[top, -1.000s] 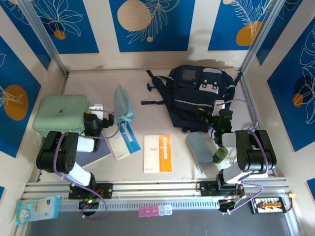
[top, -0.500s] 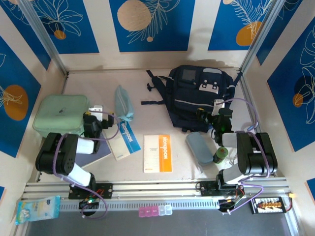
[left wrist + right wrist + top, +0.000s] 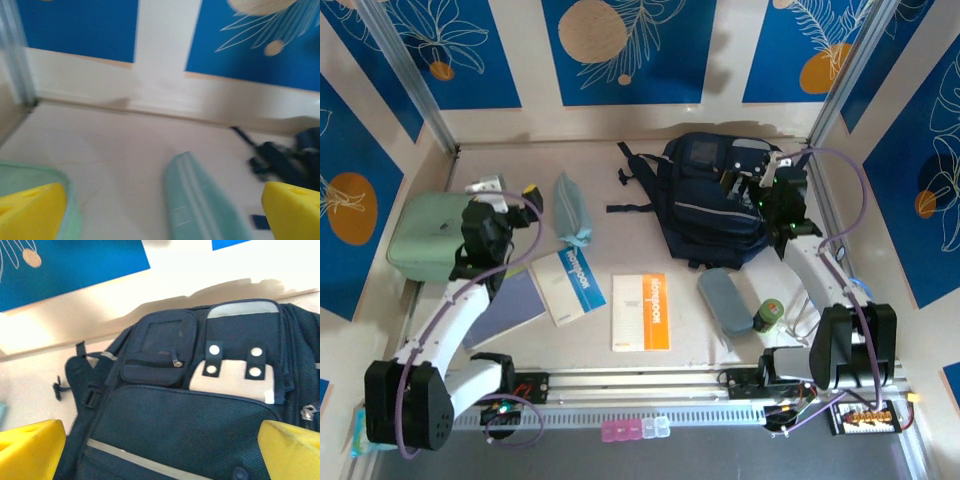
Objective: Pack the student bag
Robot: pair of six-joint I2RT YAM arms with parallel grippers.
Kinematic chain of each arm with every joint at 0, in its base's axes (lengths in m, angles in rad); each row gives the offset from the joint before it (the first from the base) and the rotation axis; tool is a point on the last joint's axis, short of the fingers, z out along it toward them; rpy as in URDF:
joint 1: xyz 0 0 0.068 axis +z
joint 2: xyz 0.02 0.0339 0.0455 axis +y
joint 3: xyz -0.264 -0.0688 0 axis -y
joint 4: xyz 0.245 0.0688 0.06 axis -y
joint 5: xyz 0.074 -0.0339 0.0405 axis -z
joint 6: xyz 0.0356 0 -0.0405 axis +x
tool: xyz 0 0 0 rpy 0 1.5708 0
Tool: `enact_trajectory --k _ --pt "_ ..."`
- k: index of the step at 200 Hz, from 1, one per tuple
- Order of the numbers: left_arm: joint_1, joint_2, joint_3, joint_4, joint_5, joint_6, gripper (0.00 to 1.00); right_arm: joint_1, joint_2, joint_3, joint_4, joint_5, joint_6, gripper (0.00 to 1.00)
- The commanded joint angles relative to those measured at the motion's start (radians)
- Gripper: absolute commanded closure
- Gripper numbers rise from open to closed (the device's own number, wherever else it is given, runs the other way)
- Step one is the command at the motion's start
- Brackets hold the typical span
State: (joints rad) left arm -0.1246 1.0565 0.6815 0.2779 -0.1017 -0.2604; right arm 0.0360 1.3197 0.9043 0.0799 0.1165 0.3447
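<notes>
The student bag (image 3: 705, 205), dark navy with grey trim and white tag patches, lies flat at the back right of the table. My right gripper (image 3: 752, 174) hovers open over its upper right part. In the right wrist view the bag's front pockets (image 3: 190, 425) lie below the open right gripper (image 3: 160, 452), between the two yellow fingertips (image 3: 30, 447), with nothing held. My left gripper (image 3: 507, 188) is open above the right edge of the mint-green case (image 3: 425, 235). In the left wrist view the open left gripper (image 3: 160, 215) points at a teal pouch (image 3: 200, 200).
The teal pouch (image 3: 570, 210) lies left of the bag's straps (image 3: 630, 185). Nearer the front lie a blue-white booklet (image 3: 572, 285), an orange-white booklet (image 3: 641, 311), a dark notebook (image 3: 510, 305), a grey-blue case (image 3: 724, 300) and a small green bottle (image 3: 768, 315). Walls close in at the back and sides.
Both arms have unfolded and reached toward the back of the table: the left gripper up beside the mint-green case, the right gripper over the bag. Both stay open.
</notes>
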Motion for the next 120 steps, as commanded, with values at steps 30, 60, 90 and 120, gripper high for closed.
enact_trajectory --k 30,60,90,120 --pt "-0.120 0.113 0.155 -0.241 0.237 -0.247 0.00 -0.022 0.194 0.174 -0.291 -0.162 0.197 0.01" --pt "-0.224 0.198 0.188 -0.150 0.269 -0.284 0.00 -0.036 0.292 0.252 -0.357 -0.114 0.267 0.03" --pt "-0.305 0.281 0.256 -0.179 0.256 -0.298 0.00 -0.041 0.384 0.311 -0.377 -0.129 0.324 0.06" --pt "-0.345 0.315 0.268 -0.185 0.264 -0.309 0.00 -0.002 0.437 0.334 -0.419 -0.067 0.344 0.10"
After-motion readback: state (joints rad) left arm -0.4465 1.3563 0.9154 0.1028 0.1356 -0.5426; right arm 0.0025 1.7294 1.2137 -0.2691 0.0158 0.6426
